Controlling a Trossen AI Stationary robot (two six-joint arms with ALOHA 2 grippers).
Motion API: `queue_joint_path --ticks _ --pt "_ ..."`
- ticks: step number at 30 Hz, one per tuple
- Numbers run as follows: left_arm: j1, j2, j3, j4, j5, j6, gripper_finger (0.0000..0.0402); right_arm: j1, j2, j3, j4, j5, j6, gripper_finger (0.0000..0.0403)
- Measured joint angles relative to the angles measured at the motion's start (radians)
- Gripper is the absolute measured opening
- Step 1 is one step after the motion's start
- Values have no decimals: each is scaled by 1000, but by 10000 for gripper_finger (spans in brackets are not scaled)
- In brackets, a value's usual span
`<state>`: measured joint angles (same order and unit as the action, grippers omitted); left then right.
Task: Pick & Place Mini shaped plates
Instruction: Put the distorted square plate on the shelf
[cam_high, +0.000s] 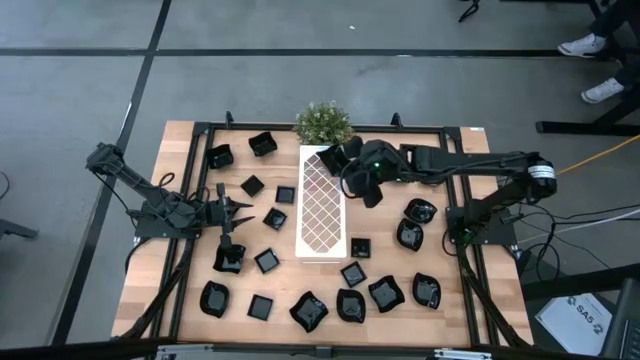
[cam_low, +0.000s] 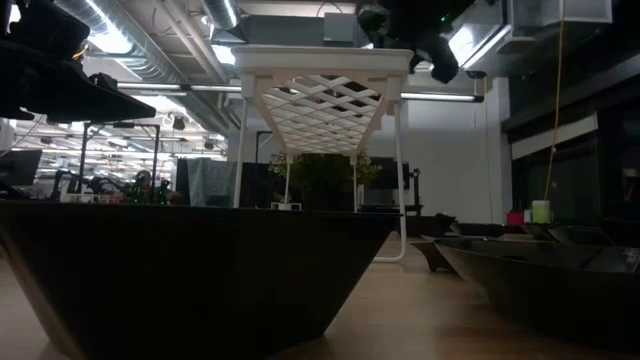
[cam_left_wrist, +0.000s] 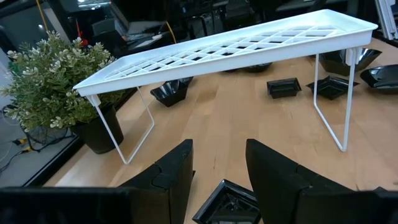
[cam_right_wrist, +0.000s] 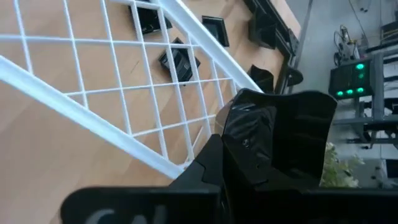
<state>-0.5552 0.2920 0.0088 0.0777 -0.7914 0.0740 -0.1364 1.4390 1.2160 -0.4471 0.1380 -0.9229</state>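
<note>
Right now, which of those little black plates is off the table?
The plate pinched in the right gripper, held above the white tray's plant end; the others lie on the table.

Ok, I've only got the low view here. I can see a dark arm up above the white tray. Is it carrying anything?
Observer: Yes. The right claw is shut on a glossy black mini shaped plate.
Operator: Which part of the tray is it over?
Observer: From above, it hangs over the end of the white tray nearest the potted plant.
Operator: And the other arm?
Observer: The left claw is open, out to the left of the tray. Its wrist view shows a small square plate on the table between its fingers.
</note>
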Motion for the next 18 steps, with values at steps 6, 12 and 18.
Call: queue_joint_path --ticks 6,12,18 --pt "0 0 0 -1 3 0 143 -9 87 84 -10 14 3 4" --pt "0 0 0 0 8 0 143 -18 174 185 -79 27 43 5" --pt "0 0 0 0 8 0 143 -9 217 217 -123 27 80 5"
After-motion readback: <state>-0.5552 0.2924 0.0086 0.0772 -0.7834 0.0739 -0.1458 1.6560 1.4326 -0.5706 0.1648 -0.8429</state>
